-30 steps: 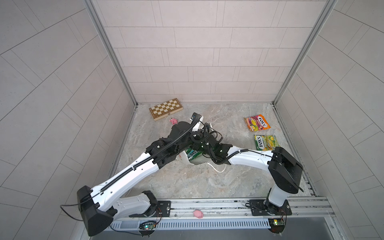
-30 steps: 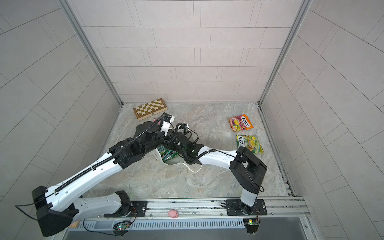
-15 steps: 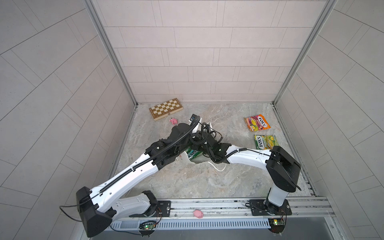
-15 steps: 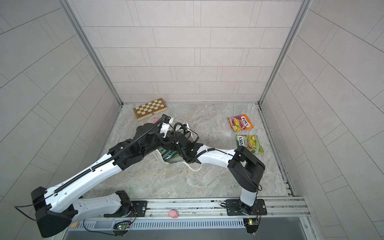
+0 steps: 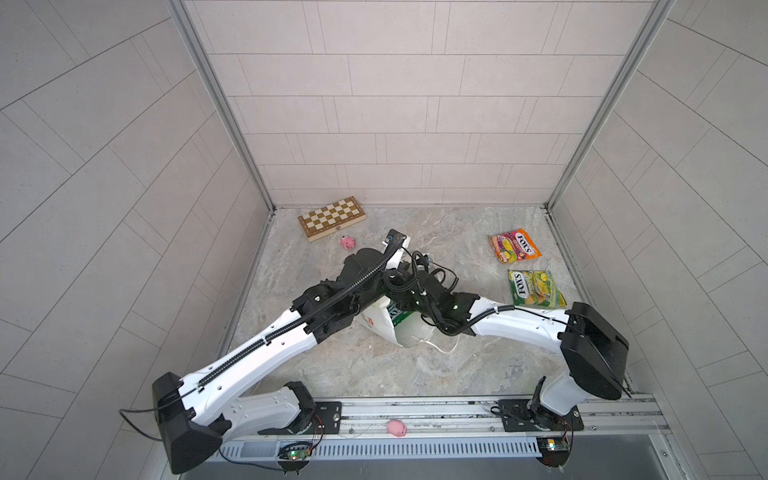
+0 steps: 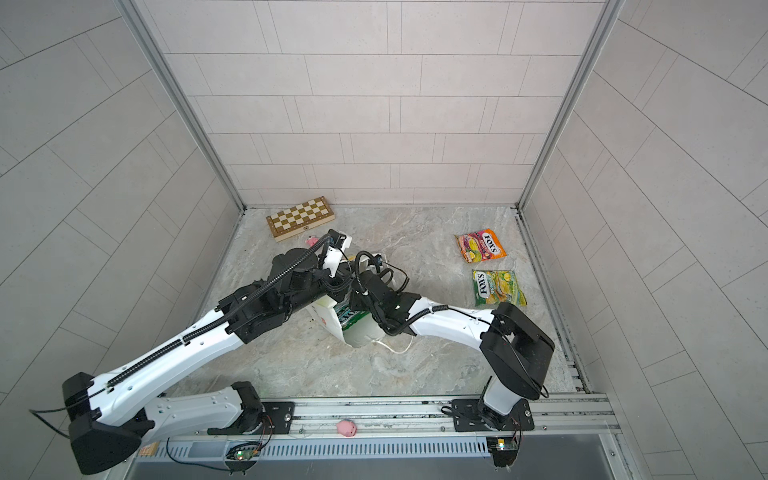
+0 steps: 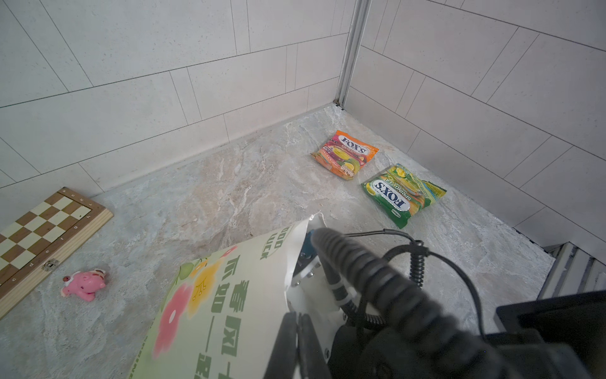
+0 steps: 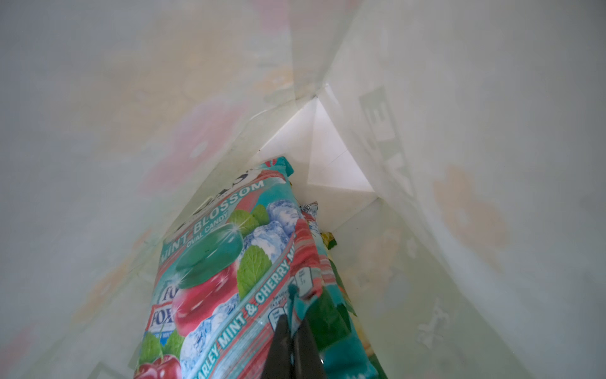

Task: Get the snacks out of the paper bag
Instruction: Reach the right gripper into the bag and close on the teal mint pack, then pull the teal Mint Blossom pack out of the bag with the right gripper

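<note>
right hand: (image 8: 294,320) jaws fully closed, thin pinch on the edge seam of the teal FOX'S packet (image 8: 210,262), deep inside the paper bag (image 8: 442,147).
grip: the bite looks like a sliver of glossy film, so I judge slip likely. Pull slowly along the packet's length, towards the bag mouth.
neighbours: more packets (image 8: 329,315) are stacked tight behind it. They may drag along and could jam at the mouth.
left hand: (image 7: 296,323) closed on the bag's rim paper. It needs a firm counter-hold, or the bag will travel with the pull.
bag: (image 5: 409,334) on the desk (image 5: 374,365), under both wrists. Its exact lie is hard to read.
out already: orange-pink packet (image 5: 514,247) and green-yellow packet (image 5: 536,289), flat on the desk, well apart from the bag. Set the next one near them.
</note>
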{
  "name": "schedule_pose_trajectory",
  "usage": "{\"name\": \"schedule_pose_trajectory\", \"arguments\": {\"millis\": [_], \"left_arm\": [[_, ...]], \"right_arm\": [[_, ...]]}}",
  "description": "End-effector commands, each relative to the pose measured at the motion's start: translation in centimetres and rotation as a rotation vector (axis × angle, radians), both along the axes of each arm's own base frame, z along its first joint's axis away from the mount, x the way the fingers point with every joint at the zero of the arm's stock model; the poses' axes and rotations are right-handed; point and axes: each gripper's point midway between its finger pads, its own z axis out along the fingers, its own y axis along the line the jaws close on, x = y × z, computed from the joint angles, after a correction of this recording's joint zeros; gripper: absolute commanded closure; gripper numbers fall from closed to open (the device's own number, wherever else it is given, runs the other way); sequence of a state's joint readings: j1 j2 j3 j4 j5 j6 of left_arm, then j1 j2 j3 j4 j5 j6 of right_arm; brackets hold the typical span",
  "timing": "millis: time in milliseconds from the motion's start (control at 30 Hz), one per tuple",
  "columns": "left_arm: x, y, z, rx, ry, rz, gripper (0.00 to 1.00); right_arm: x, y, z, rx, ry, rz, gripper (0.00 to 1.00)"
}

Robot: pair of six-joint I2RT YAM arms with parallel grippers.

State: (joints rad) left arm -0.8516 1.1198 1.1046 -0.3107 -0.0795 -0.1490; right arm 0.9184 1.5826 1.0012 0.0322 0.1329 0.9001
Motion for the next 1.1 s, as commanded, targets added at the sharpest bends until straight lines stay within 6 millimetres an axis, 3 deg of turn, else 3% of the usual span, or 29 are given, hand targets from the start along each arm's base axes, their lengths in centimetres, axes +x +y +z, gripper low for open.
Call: {"name": "schedule_pose_trajectory", "arguments": {"millis": [0, 633, 1067], "left_arm": [[-0.1, -0.1, 1.0, -0.018, -0.024, -0.005, 1.00], [0.9, 0.6, 0.3, 0.010, -0.011, 0.065, 1.00], [1.5, 1.8, 0.2, 0.038, -0.019, 0.145, 1.00]], "right_arm": [[-0.2, -1.0, 2.4, -0.020, -0.080, 0.010, 1.00], [-2.9, -4.2, 12.1, 0.007, -0.277, 0.112, 1.00], [-4.7, -7.2, 16.4, 0.013, -0.334, 0.226, 1.00]]}}
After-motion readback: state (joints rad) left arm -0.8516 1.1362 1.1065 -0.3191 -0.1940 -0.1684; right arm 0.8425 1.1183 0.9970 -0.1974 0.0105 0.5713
